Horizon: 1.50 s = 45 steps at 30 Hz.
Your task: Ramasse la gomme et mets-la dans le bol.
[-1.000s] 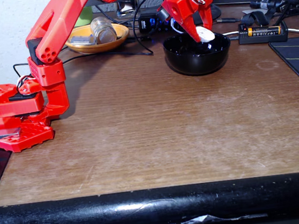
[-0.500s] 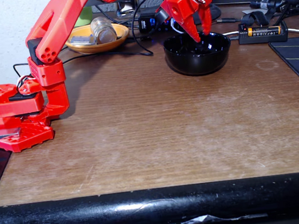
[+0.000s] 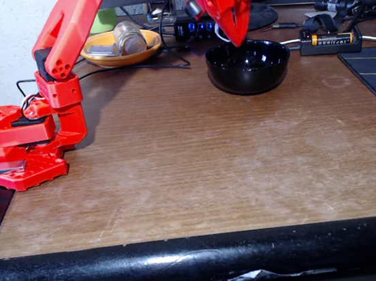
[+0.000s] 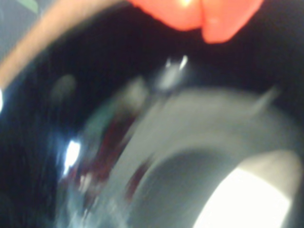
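Small white oblong eraser point(image 4: 247, 199) is sitting down inside the glossy round black bowl point(image 3: 249, 72), below the red pincer point(image 3: 238, 38), whose fingers are pressed together. Half a second ago the pincer was spread and lower, dipping into the bowl.

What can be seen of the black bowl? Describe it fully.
The black bowl is round, deep and glossy, like glazed ceramic or plastic. It stands upright on the brown table near its far edge. The red gripper hangs just above its rim with its jaws together. In the blurred wrist view a white shape lies inside.
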Available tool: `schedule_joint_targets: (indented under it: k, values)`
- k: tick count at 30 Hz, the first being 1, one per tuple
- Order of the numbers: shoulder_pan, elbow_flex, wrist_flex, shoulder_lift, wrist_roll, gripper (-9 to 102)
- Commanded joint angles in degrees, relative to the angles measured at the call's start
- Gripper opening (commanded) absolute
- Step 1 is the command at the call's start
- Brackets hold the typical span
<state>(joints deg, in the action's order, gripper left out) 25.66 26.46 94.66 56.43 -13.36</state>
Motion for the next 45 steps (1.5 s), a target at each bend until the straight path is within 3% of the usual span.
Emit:
schedule_joint_targets:
  k: [1,5,23,36,45]
  values:
    - [-0.79,0.09,4.13,12.39,0.26,-6]
    - [-3.16,8.96,4.04,20.30,1.05,-6]
    - [-14.41,69.96,-17.14,65.13,0.00,-6]
    - [-13.54,103.97,-27.07,98.35,0.09,-6]
    - [-11.78,118.21,-26.89,116.89,2.64,2]
